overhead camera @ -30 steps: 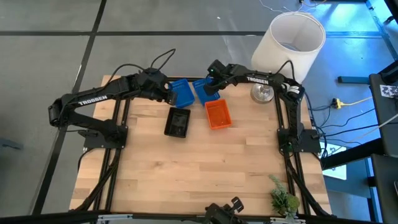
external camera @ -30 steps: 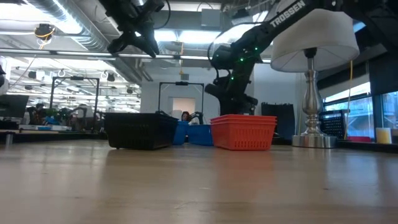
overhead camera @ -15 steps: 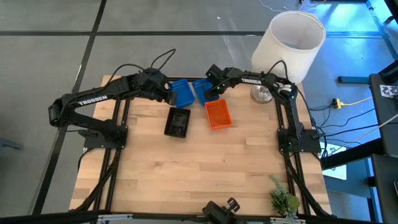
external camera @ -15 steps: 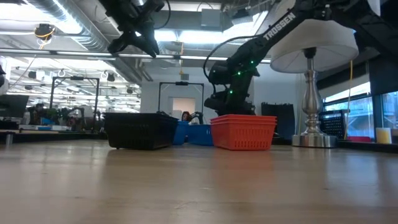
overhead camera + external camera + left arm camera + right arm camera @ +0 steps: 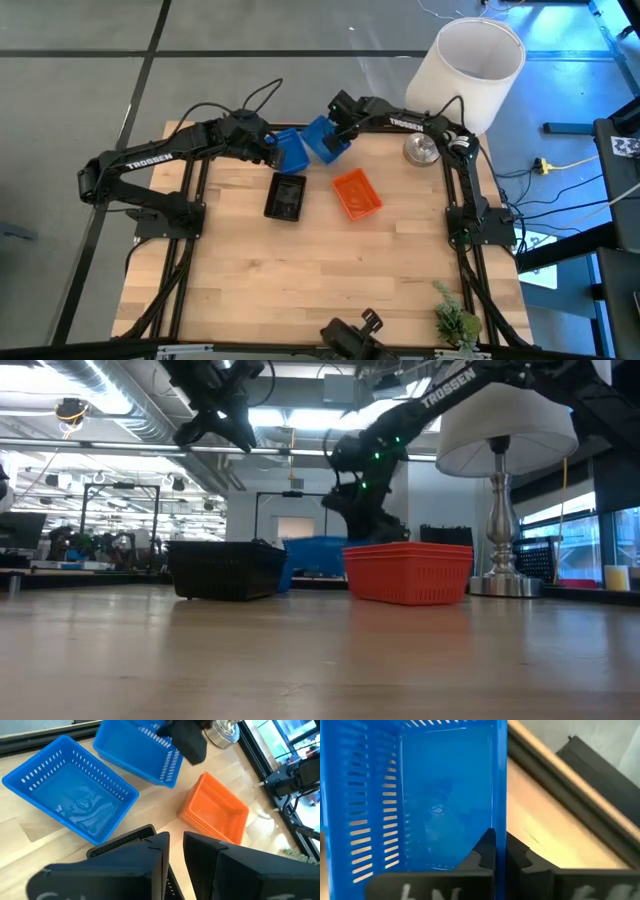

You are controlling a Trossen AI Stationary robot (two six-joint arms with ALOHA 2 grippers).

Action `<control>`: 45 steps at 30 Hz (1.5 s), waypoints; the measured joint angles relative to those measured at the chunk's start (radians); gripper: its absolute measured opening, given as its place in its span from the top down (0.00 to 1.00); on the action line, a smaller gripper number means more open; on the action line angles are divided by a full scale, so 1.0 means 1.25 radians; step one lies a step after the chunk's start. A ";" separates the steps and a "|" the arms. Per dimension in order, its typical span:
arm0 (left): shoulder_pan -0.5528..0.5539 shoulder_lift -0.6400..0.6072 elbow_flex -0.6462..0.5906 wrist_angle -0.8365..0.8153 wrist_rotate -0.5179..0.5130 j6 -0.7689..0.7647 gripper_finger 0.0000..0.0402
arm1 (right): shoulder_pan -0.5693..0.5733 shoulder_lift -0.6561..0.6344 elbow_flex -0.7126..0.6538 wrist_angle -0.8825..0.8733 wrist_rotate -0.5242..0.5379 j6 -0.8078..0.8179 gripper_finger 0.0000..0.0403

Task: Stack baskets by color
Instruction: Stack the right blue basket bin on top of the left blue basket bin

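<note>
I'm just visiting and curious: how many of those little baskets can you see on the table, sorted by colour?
Blue baskets: 2, one flat on the table, one gripped at its wall by the right pincer and tilted.
Orange baskets: 1 visible; it may be several nested, which cannot be told.
Black baskets: 1 visible, likewise.
Total: 4 visible.

Two blue baskets (image 5: 72,800) and an orange basket (image 5: 217,815) sit beyond dark jaws.

wooden table (image 5: 330,270), blue basket (image 5: 291,149), black basket (image 5: 286,196), orange basket (image 5: 357,192), lamp base (image 5: 421,150)
</note>
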 joint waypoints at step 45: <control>0.001 0.000 0.000 0.000 -0.003 0.133 0.89 | 0.050 0.136 0.167 0.173 -0.291 0.252 1.00</control>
